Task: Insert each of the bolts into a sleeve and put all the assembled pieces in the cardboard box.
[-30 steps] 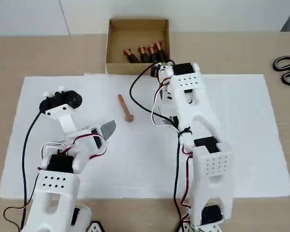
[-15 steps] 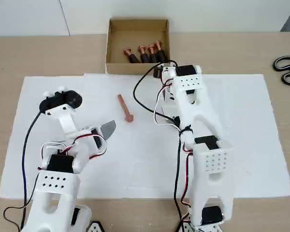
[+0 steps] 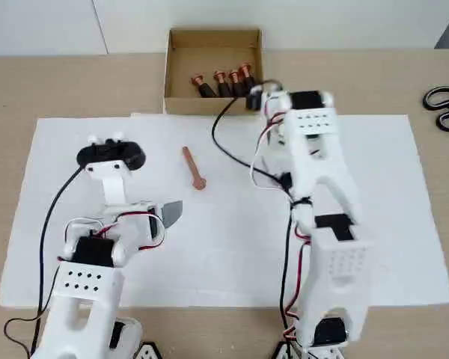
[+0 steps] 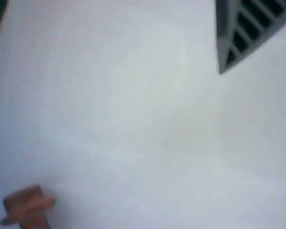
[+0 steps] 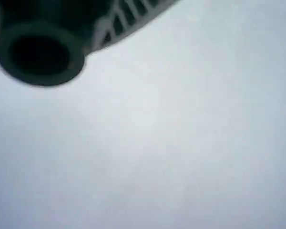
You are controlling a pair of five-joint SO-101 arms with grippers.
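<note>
While four assembled pieces (image 3: 223, 84) already lie side by side in the cardboard box (image 3: 168, 71) at the far side of the table (image 3: 60, 82), one bare bolt (image 3: 194, 166) lies out on the white sheet (image 3: 374, 224). It is between the two arms and nearer the left one. By the look of it the task is close to its end, with one more pair to join and drop in.

The right arm (image 3: 318, 157) stretches toward the box, its wrist just short of the near wall. In the right wrist view, the right gripper (image 5: 88, 40) has a black sleeve (image 5: 38, 55) at its tip, above the sheet, with the open end facing the camera. The jaws look clenched on the sleeve, most likely so that its bore is offered up for the bolt.

The left gripper (image 3: 169, 212) sits low over the sheet, near the bolt but apart from it. A blurred end of the bolt shows at the edge of the left wrist view. The left gripper carries nothing that can be seen, and whether it is released or clenched cannot be told. Its place suggests it is the one meant to fetch the bolt.

A pair of scissors (image 3: 445, 105) lies on the bare table, off to the right and well apart from the work.
</note>
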